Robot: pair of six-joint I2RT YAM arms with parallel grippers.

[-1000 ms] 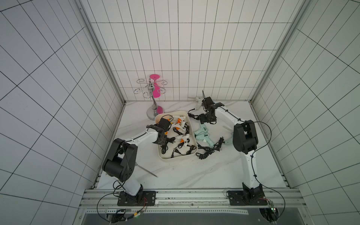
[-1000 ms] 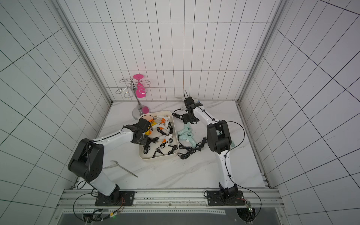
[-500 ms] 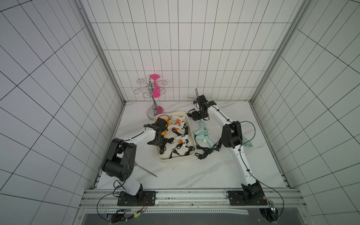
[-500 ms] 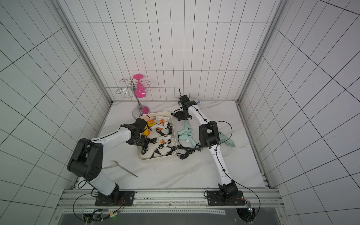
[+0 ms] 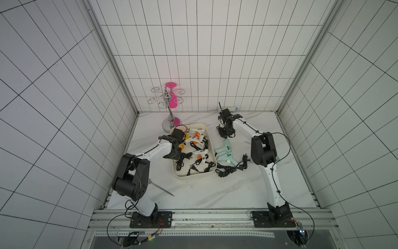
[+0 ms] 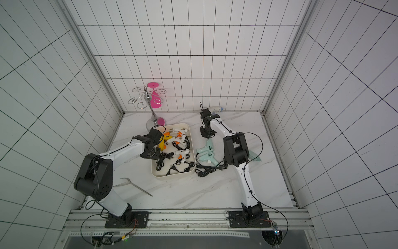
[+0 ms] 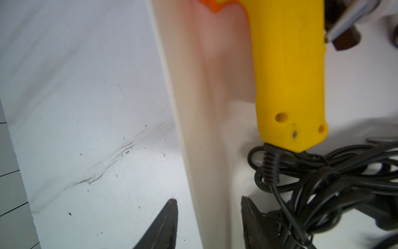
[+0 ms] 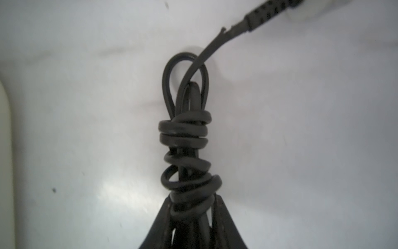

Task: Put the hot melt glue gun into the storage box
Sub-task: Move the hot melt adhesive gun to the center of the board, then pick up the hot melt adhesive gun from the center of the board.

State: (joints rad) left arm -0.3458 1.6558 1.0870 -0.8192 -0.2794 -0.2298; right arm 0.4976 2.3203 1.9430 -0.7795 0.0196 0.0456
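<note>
Right wrist view: the right tool (image 8: 192, 198) is clamped on the coiled cord (image 8: 185, 138) only. The white gun (image 8: 301, 9) shows just at the frame edge, outside the box (image 5: 195, 175), over the table (image 5: 193, 194) near the box's far corner. Hazards: lifted by the cord, the gun will dangle and swing; the coil can unwind or slip through the jaws; the trailing body can catch the box rim. The left tool (image 7: 207, 199) stands half open, holding nothing, astride the box wall. Its inner jaw lies among the yellow gun (image 7: 288, 75) cord loops and may snag them or drag the box
</note>
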